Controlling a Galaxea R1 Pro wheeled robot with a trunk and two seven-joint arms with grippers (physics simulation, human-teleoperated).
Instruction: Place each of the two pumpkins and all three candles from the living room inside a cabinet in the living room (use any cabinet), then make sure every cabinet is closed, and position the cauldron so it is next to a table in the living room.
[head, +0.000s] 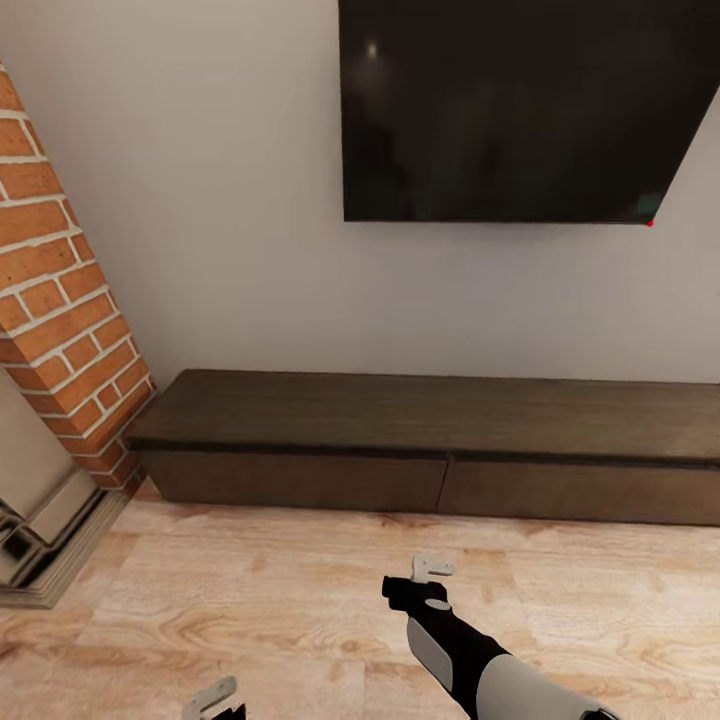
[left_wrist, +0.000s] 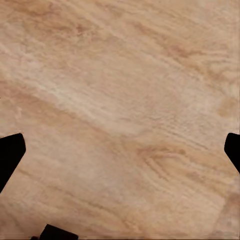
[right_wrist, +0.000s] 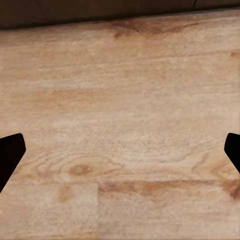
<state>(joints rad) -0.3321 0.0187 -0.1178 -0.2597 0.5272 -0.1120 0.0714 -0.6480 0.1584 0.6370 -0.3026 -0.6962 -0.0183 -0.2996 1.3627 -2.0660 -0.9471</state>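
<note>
Long, low, dark brown wooden cabinet (head: 440, 445): set against the pale wall beneath the black wall TV (head: 520, 105); both flat, handleless drawer fronts are seen flush, so it is judged closed.
Pumpkins, candles, cauldron: nothing of them can be placed from these views.
Right claw (head: 428, 578): held low over the pale wood-grain floor (head: 250, 610), just short of the cabinet front; its dark fingertips (right_wrist: 10, 155) are spread wide and nothing is held.
Left claw (head: 215, 697): glimpsed at the lower edge of the head view; fingers (left_wrist: 10, 155) wide apart, empty.
Step in hand: an approach to the cabinet is judged likely. A drawer front without a handle is best taken at its top edge, square on, and pulled straight.
Materials: matte wood top, glossy screen, rough red brick column (head: 60, 300) at left.
</note>
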